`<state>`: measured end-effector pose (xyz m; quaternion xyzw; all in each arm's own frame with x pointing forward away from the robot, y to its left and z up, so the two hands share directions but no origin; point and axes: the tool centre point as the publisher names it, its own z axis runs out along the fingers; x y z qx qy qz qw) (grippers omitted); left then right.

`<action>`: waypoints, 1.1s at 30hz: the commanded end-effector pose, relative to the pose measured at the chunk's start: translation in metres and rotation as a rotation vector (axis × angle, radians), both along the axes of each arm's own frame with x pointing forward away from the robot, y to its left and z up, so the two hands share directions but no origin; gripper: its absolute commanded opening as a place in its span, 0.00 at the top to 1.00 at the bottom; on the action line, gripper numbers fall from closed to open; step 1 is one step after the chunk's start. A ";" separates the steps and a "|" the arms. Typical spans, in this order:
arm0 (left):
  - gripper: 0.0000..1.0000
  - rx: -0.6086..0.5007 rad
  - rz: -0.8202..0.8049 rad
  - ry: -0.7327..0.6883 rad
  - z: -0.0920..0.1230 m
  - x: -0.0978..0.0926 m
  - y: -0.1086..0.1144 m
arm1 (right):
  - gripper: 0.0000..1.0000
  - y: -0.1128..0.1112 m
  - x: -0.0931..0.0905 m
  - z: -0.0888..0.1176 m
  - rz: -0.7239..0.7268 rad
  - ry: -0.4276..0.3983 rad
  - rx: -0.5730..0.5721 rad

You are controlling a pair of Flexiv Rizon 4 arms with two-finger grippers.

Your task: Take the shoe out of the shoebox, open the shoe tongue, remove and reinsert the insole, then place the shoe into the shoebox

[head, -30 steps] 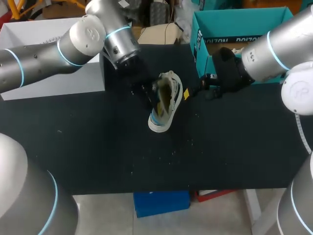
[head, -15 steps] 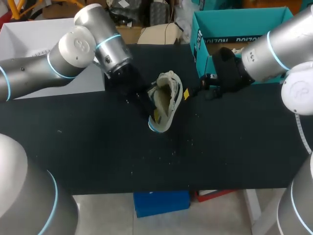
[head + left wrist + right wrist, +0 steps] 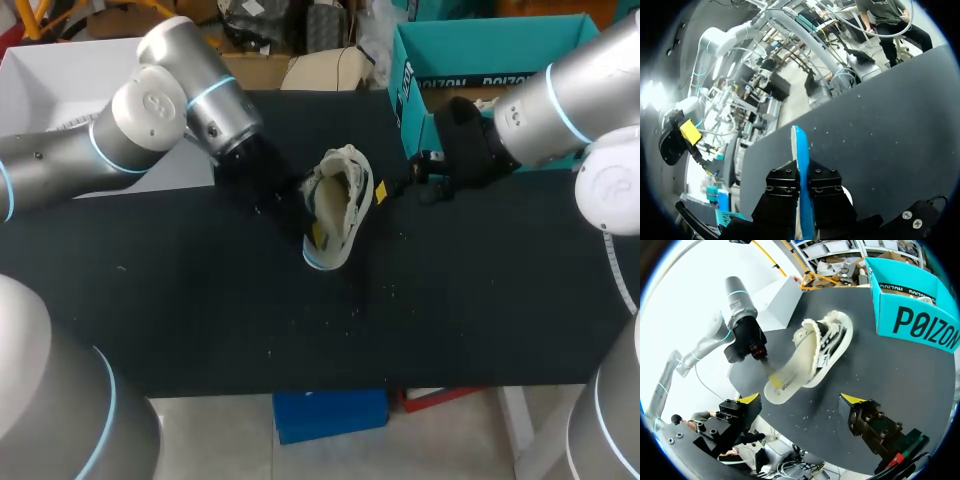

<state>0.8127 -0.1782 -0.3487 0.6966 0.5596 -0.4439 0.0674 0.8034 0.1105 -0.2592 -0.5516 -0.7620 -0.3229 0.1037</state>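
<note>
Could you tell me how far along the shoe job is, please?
The shoe is out of the shoebox, its opening spread wide. The left jaws clamp the insole, which sticks partly out; removing or reinserting, I cannot tell. Boxing the shoe remains; the right jaws are open and empty.
</note>
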 end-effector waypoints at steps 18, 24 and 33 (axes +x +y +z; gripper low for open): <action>0.09 0.058 -0.017 -0.054 0.012 0.014 0.006 | 0.00 0.001 0.000 0.000 -0.001 0.001 -0.004; 0.12 0.183 0.093 -0.130 0.017 0.018 0.018 | 0.00 0.001 0.000 0.000 -0.001 0.001 -0.004; 0.31 0.307 0.228 -0.169 0.007 0.022 0.026 | 0.00 0.001 0.000 0.000 -0.001 0.001 -0.004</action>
